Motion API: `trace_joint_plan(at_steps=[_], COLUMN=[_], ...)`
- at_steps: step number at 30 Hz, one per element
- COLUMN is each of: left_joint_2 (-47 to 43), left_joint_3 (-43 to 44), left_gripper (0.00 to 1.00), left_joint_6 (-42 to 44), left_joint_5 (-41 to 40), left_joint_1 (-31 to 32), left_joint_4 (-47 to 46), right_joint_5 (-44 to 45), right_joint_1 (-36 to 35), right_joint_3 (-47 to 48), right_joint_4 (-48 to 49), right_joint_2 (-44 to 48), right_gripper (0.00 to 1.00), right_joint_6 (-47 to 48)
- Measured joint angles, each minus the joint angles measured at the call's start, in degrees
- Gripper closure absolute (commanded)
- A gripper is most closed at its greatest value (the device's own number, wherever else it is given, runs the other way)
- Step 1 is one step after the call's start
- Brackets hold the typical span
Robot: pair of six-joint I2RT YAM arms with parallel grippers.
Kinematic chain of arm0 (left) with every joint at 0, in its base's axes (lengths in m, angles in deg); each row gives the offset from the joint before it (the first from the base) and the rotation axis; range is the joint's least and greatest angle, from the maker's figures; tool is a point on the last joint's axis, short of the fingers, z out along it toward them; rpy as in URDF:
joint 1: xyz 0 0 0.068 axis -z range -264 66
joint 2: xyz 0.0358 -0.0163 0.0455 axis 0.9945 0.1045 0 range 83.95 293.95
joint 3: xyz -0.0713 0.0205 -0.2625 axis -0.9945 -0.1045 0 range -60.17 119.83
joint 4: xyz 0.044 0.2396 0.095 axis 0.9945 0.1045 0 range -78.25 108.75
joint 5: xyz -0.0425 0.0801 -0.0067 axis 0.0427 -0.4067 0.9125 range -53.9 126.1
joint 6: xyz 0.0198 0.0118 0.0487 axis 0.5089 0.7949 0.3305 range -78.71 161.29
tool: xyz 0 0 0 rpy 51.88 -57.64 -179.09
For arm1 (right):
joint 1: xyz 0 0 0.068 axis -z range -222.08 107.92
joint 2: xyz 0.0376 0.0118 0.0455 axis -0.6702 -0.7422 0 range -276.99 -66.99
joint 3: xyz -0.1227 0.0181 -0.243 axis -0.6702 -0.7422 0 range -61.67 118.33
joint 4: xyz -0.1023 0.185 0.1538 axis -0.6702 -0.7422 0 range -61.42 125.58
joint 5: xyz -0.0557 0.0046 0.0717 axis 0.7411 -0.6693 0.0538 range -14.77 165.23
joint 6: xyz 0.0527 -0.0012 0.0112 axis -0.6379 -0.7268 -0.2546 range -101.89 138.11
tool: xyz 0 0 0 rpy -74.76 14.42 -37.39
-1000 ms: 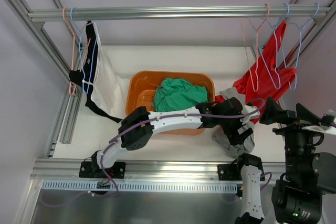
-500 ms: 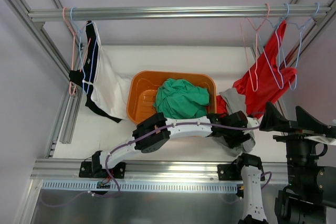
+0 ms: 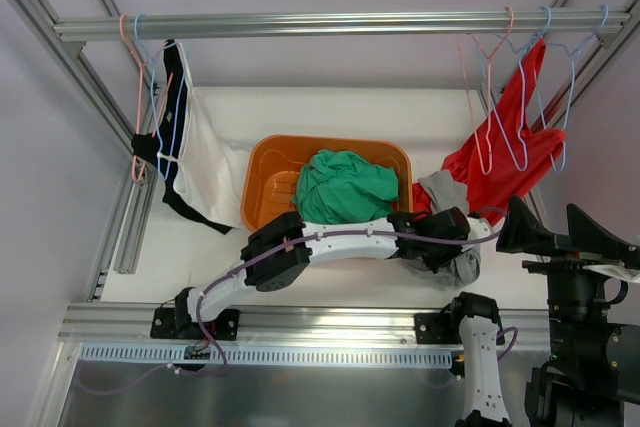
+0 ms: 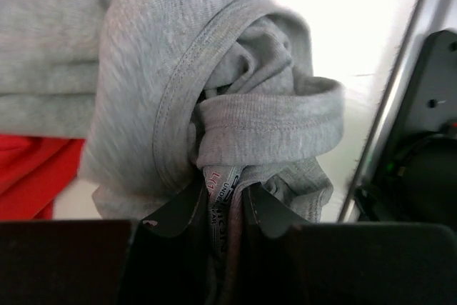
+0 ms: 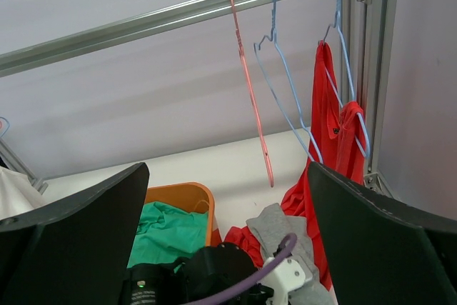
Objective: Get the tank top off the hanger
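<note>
Rail (image 3: 300, 24) spans back. At its right end, red tank top (image 3: 505, 152) hangs on blue hanger (image 5: 338, 5), hem reaching table (image 3: 330, 107). Your left tool (image 4: 227, 208) pinches gray garment (image 4: 178, 69) beneath, likely clearing it. Your right tool (image 5: 225, 198) waits raised, spread wide, facing rail.

Grey top (image 4: 214, 105): soft heathered knit cloth, matt, ribbed hem, stitched binding. Red top (image 3: 510, 162) at 2 o'clock: thin smooth cloth. Green cloth (image 3: 345, 185): matt, crumpled. Basket (image 3: 268, 187): orange plastic, slight gloss. Rail (image 3: 320, 24): brushed metal, grooved. Hangers (image 5: 251, 98): thin coated wire, pink and blue. Left fingers (image 4: 171, 212): matt black plastic. Table (image 3: 330, 112): white, matt, smooth.
</note>
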Motion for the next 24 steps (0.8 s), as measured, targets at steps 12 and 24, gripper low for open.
trace_joint_plan(at_steps=[12, 24], left_joint_2=[-20.5, -36.1], left_joint_3=[-0.1, -0.7], left_gripper=[1.0, 1.0], left_joint_6=[-0.6, 3.1], left_joint_5=[-6.7, -21.2], left_joint_1=[0.0, -3.3], left_joint_4=[0.9, 1.4], right_joint_5=[2.6, 3.7], right_joint_1=[-0.8, -1.0], right_joint_3=[0.6, 1.1], right_joint_4=[0.0, 0.0], right_joint_2=[0.5, 0.6], right_gripper=[0.0, 0.0], right_joint_6=[1.0, 1.4])
